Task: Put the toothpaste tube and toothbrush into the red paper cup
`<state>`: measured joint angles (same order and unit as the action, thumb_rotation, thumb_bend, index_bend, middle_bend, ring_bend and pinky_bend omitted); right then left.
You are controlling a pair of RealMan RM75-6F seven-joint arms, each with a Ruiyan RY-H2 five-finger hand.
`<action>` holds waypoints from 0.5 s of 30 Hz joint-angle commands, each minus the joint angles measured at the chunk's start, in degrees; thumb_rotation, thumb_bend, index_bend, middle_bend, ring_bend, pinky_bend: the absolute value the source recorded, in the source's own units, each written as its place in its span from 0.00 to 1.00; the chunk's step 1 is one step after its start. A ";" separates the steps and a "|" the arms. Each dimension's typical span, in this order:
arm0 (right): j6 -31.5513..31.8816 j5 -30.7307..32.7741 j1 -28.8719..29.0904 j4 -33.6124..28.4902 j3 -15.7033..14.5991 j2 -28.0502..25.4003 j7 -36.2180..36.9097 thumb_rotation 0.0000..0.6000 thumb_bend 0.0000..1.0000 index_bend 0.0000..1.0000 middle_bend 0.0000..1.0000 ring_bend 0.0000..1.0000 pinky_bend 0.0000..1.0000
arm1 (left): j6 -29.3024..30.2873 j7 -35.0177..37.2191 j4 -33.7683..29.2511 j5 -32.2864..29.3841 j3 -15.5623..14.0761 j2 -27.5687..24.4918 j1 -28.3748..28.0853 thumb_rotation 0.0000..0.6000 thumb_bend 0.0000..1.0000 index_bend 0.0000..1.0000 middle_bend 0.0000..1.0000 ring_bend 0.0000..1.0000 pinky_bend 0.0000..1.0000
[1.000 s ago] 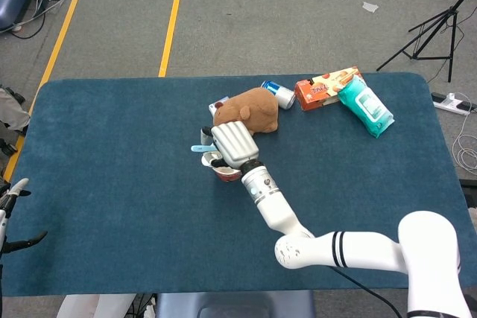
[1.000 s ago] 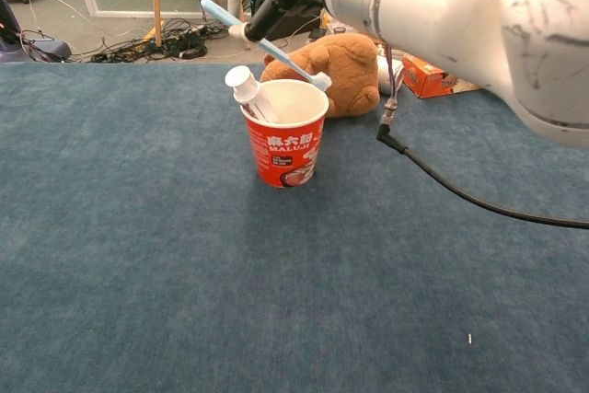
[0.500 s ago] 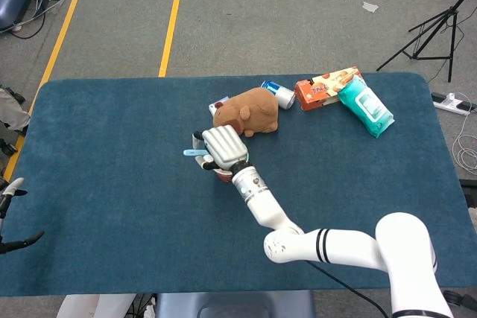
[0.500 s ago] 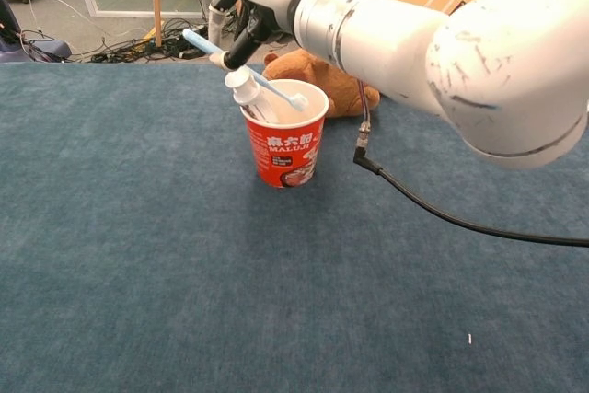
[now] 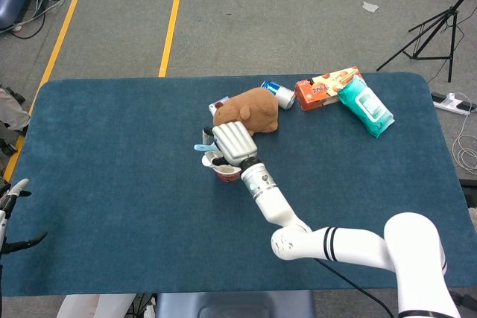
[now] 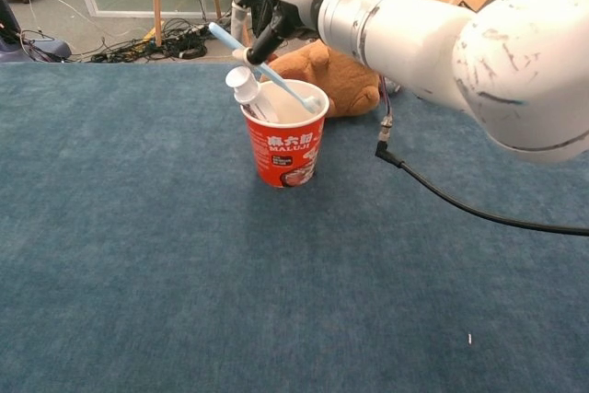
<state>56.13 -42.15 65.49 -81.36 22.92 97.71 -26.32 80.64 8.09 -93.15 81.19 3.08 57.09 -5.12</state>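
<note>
Gripping the blue toothbrush (image 6: 262, 63) slanted over the red paper cup (image 6: 286, 143) at upper centre, toothpaste tube (image 6: 248, 91) already inside, the right hand (image 6: 276, 6) next must tip it upright and release; left hand (image 5: 11, 210) barely visible, state unclear.

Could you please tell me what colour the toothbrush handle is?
The toothbrush handle is light blue, clearest in the chest view.

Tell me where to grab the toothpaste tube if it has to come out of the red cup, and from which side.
Take the toothpaste tube by its white cap end, from above and the cup's left: that end alone sticks out past the rim of the red paper cup, tilted left, while the right hand and toothbrush crowd the right.
</note>
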 commanded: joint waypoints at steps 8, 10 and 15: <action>0.06 0.03 -0.81 -0.55 -0.47 -0.98 0.25 1.00 0.21 0.44 1.00 1.00 1.00 | -0.07 -0.29 -0.09 0.03 -0.07 0.11 -0.03 1.00 0.00 0.07 0.27 0.09 0.11; 0.25 -0.17 -1.11 -0.86 -0.58 -1.34 0.37 1.00 0.21 0.44 1.00 1.00 1.00 | -0.12 -0.40 -0.09 0.08 -0.09 0.15 -0.07 1.00 0.00 0.07 0.27 0.09 0.11; 1.34 -1.70 -2.22 -2.90 -0.94 -2.70 0.91 1.00 0.21 0.43 1.00 1.00 1.00 | -0.31 -0.72 -0.04 0.12 -0.17 0.36 -0.18 1.00 0.00 0.07 0.27 0.09 0.11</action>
<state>57.13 -43.42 63.61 -83.71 22.13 95.43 -25.54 80.33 7.38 -93.20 81.31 2.92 57.44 -5.30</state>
